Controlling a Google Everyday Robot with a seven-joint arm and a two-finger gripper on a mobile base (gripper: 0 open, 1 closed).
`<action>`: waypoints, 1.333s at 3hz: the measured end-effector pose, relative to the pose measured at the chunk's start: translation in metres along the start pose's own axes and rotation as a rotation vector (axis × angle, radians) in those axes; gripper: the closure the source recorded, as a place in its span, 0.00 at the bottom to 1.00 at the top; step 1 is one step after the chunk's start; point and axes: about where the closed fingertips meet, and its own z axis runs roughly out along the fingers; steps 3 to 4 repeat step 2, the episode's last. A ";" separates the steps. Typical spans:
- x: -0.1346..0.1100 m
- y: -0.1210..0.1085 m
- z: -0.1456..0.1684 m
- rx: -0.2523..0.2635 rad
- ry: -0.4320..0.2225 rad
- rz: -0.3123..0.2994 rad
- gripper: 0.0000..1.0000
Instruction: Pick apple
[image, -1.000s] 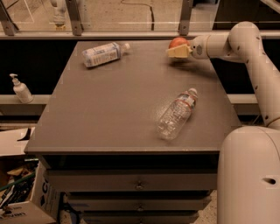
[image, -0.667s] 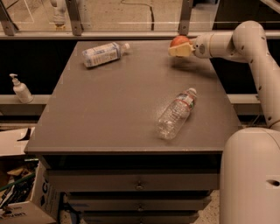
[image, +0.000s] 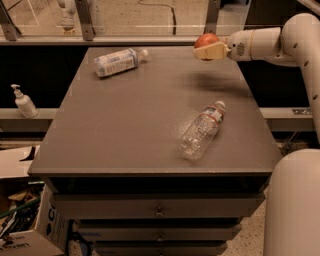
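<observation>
A small round red apple (image: 206, 40) sits between the cream fingers of my gripper (image: 204, 48) at the far right of the grey table (image: 125, 125). The gripper is shut on the apple and holds it in the air above the table's back right part, with a shadow on the surface below it. The white arm (image: 270, 42) reaches in from the right edge of the view.
A clear plastic bottle (image: 201, 129) lies on its side at the table's right middle. A white-labelled bottle (image: 119, 61) lies at the back left. A pump bottle (image: 23, 102) stands on a ledge to the left. Railing runs behind the table; boxes sit lower left.
The gripper has risen with the apple in it, from near the table surface to well above it. The bottles have not moved.
</observation>
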 end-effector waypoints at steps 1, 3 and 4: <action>-0.017 0.041 -0.016 -0.118 -0.009 -0.003 1.00; -0.017 0.042 -0.016 -0.118 -0.009 -0.003 1.00; -0.017 0.042 -0.016 -0.118 -0.009 -0.003 1.00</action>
